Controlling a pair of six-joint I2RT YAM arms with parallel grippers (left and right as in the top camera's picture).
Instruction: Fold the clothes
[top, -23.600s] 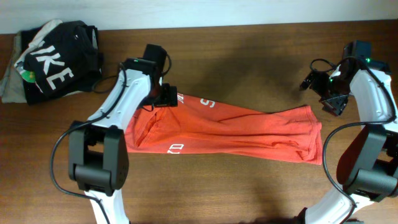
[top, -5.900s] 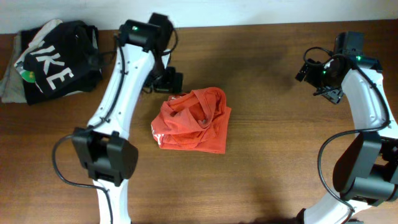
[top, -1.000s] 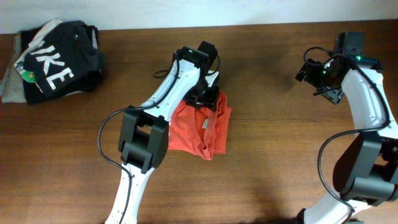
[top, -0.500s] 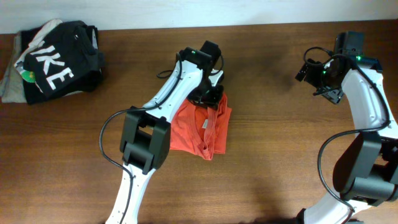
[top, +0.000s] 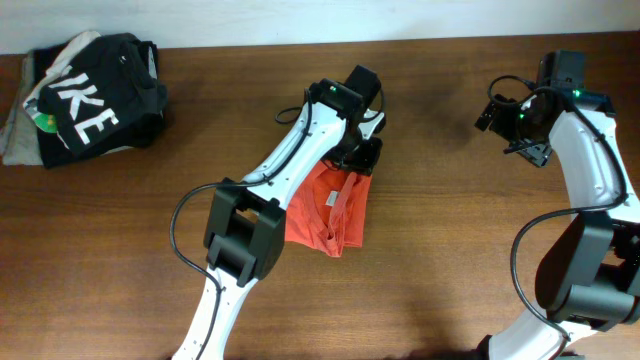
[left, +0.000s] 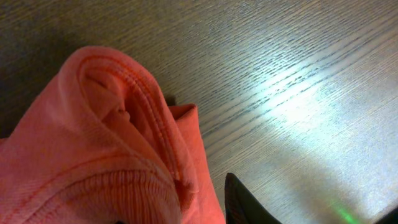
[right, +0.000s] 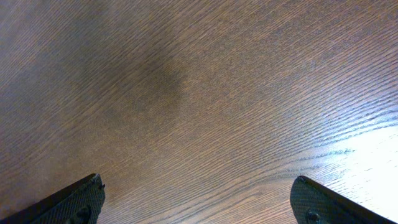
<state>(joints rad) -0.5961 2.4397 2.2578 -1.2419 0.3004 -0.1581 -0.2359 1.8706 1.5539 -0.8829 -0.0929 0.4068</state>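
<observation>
**Shirt corner at left gripper**

The red-orange T-shirt (top: 328, 208) lies crumpled at the middle of the table (top: 450, 260). Its far right edge is by the left gripper (top: 362, 153). Well to the right, the right gripper (top: 520, 125) hangs spread wide.

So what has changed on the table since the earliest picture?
The T-shirt, spread out long before, is now folded into a small bundle. The left gripper moved right, to the bundle's far right corner; whether its jaws hold cloth is unclear. The right arm and the black garment stayed.
</observation>
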